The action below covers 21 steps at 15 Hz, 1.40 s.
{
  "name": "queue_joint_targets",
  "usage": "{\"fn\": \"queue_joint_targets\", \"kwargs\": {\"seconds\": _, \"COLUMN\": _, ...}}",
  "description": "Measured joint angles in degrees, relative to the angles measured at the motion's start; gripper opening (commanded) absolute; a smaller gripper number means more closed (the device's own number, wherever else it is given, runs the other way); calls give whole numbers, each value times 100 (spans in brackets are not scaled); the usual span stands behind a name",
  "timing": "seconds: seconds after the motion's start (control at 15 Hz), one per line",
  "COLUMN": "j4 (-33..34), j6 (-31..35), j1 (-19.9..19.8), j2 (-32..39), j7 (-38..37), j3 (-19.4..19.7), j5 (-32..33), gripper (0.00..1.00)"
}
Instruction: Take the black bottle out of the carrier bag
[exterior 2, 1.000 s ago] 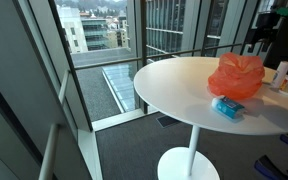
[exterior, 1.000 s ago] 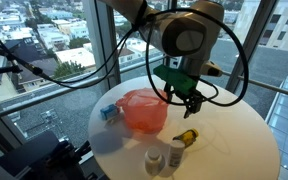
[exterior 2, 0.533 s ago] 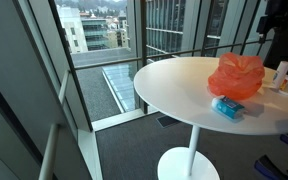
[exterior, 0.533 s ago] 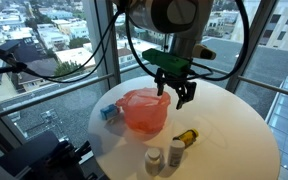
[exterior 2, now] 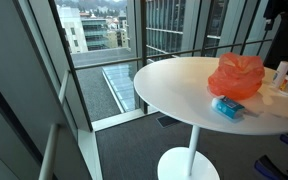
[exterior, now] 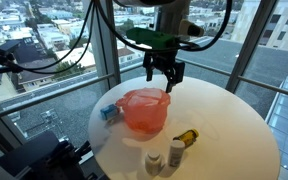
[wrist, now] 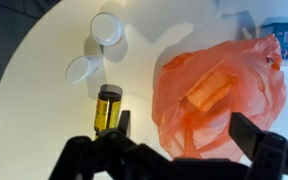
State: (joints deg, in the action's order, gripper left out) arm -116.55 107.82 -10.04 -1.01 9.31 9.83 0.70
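Gripper (exterior: 165, 78) hangs above the round white table (exterior: 234, 130), over the 1 o'clock edge of the orange bag (exterior: 144, 110). I read the jaws as released: in the wrist view the two fingers (wrist: 84, 160) stand wide apart at the bottom of the frame with nothing between them.

Bottle (exterior: 187, 136) position: outside the bag, lying on its side on the bare tabletop, at 4 o'clock from the bag in an exterior view. In the wrist view the bottle (wrist: 108, 108) lies at 9 o'clock from the bag (wrist: 219, 95), near it but apart, with its dark cap pointing to 12 o'clock and an amber body below.

Bag condition: crumpled, resting on the table, mouth loosely open toward the top in an exterior view. I cannot tell what is inside it.

Other items: two white jars (wrist: 106, 28) stand at 11 to 12 o'clock from the bottle in the wrist view, apart from it. A blue box (wrist: 280, 40) lies at 1 o'clock from the bag. In an exterior view the blue box (exterior 2: 227, 106) sits just beside the bag (exterior 2: 236, 75), at its 6 o'clock.
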Motion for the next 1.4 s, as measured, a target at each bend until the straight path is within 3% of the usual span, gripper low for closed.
{"fn": "queue_joint_targets", "kwargs": {"seconds": 0.8, "j4": -544, "j6": -34, "j1": 331, "j2": -1071, "j7": -277, "j3": -300, "j5": 0, "gripper": 100}}
{"fn": "queue_joint_targets", "kwargs": {"seconds": 1.4, "j4": -615, "j6": -92, "j1": 331, "j2": -1210, "j7": -295, "j3": -310, "j5": 0, "gripper": 100}}
